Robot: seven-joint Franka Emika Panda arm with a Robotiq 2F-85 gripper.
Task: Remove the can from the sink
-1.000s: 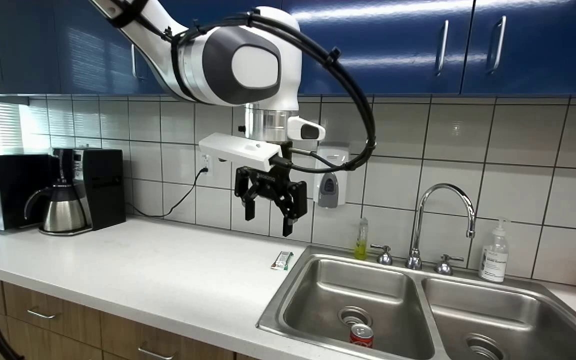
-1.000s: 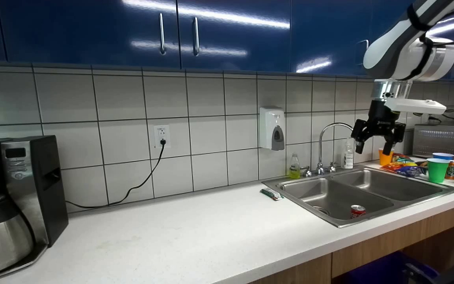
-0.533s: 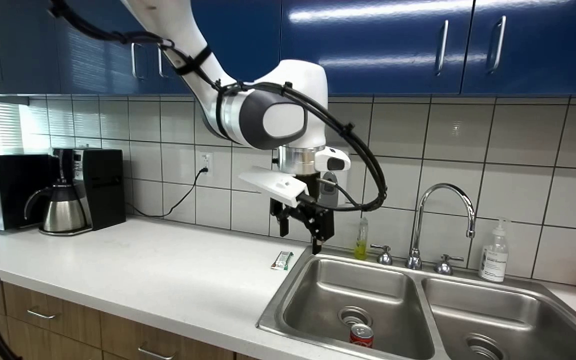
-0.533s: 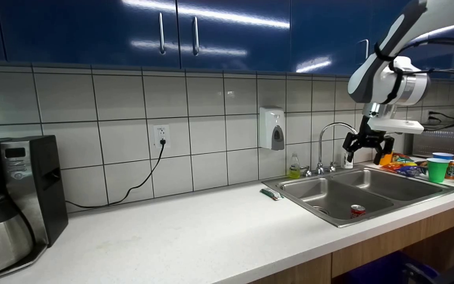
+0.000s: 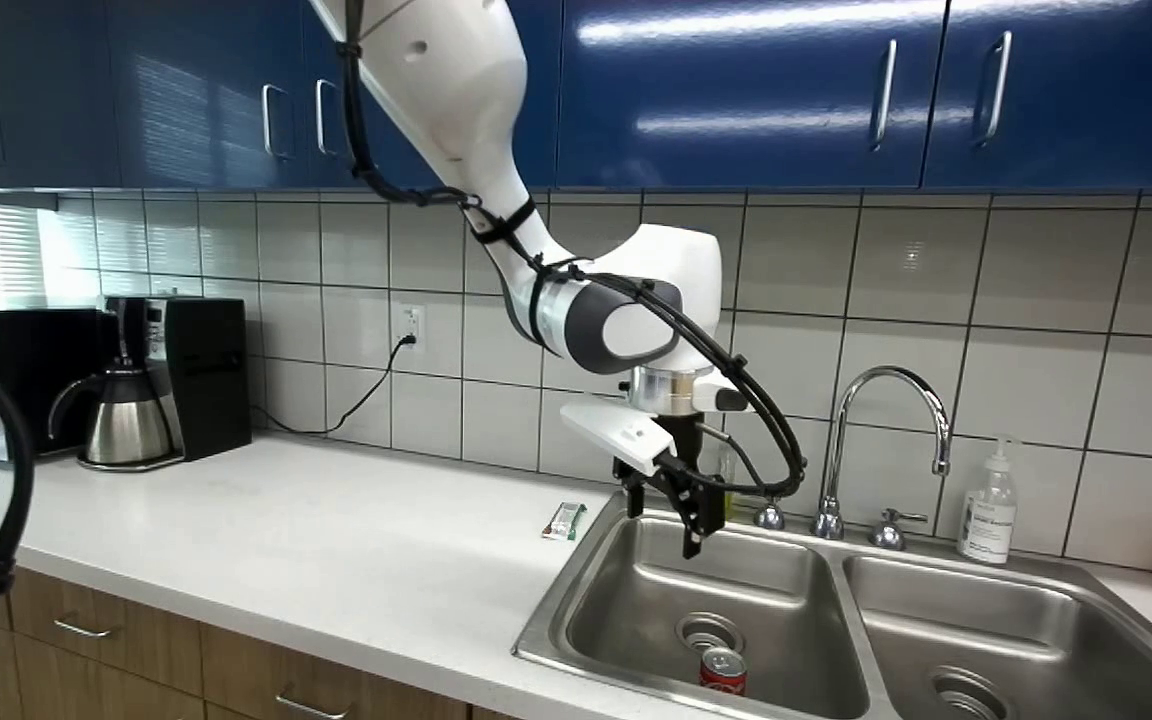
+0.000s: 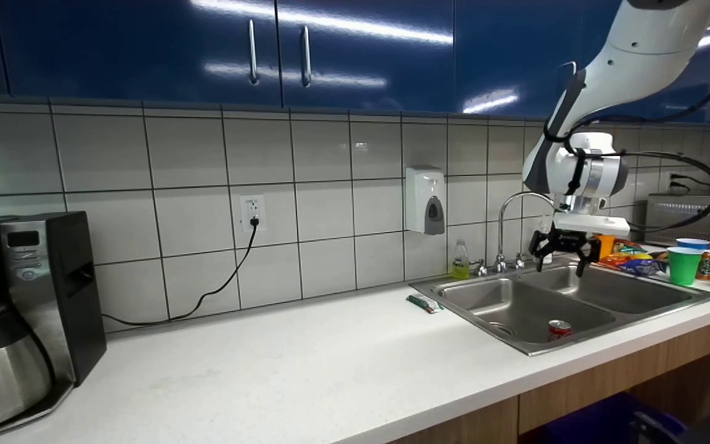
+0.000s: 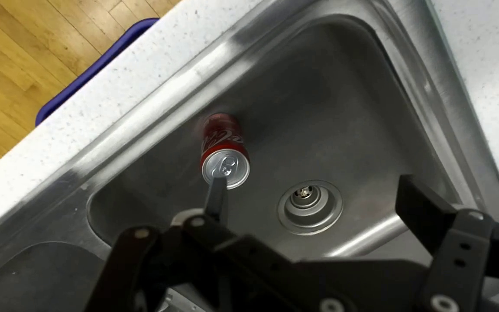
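The red can (image 5: 723,674) with a silvery top stands upright in the basin of the steel sink (image 5: 858,630) nearer the coffee maker, close to the front wall and beside the drain. It also shows in an exterior view (image 6: 558,330) and in the wrist view (image 7: 223,143). My gripper (image 5: 663,530) is open and empty above the sink, higher than the can and towards the back wall. In the wrist view my gripper (image 7: 312,184) has its fingers wide apart over the drain. One fingertip overlaps the edge of the can's top in the picture, with no contact visible.
A curved chrome faucet (image 5: 841,430) rises behind the sink, with a soap bottle (image 5: 989,518) and a yellow-green bottle (image 6: 460,264) near it. A wrapper (image 6: 425,303) lies beside the sink. Cups (image 6: 683,266), cans and snack bags stand beyond it. A coffee maker (image 5: 198,375) stands far along the counter.
The arm has lowered my gripper and carried it from above the counter side and back wall to over the sink basin. The gripper stays open. The can has not moved.
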